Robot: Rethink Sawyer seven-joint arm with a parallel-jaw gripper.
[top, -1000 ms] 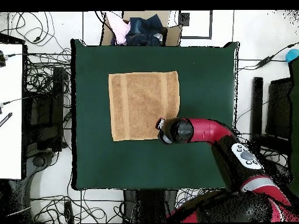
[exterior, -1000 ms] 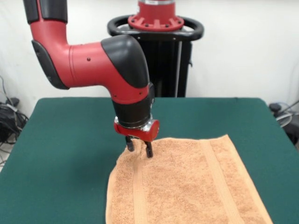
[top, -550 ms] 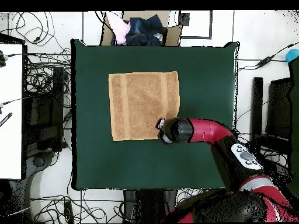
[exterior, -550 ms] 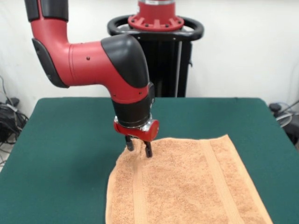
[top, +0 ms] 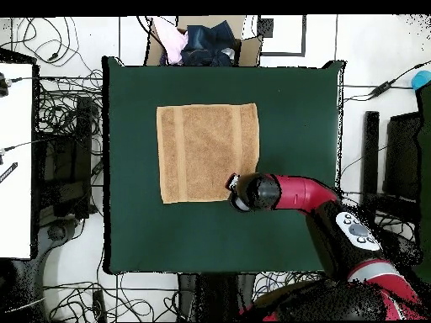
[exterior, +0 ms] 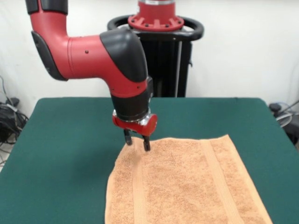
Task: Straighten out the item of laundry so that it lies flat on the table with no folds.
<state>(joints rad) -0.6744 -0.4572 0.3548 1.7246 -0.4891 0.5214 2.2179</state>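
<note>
The item of laundry (exterior: pixel 187 182), an orange-tan towel with two woven bands, lies spread on the green table (exterior: pixel 60 140). Its far left corner in the front view looks rounded and slightly rumpled. My gripper (exterior: pixel 137 142) hangs just above that corner, open, with nothing between its fingers. From overhead, the towel (top: pixel 206 151) is a near square left of the table's (top: pixel 295 101) centre. The gripper (top: pixel 234 182) is at the towel's lower right corner, which the wrist partly hides.
A box of dark and pink clothes (top: pixel 198 42) sits beyond the table's top edge in the overhead view. Cables (top: pixel 59 143) lie on the floor around the table. Bare green felt surrounds the towel on all sides.
The gripper has risen a little off the towel's corner in the front view. The towel has stayed in place.
</note>
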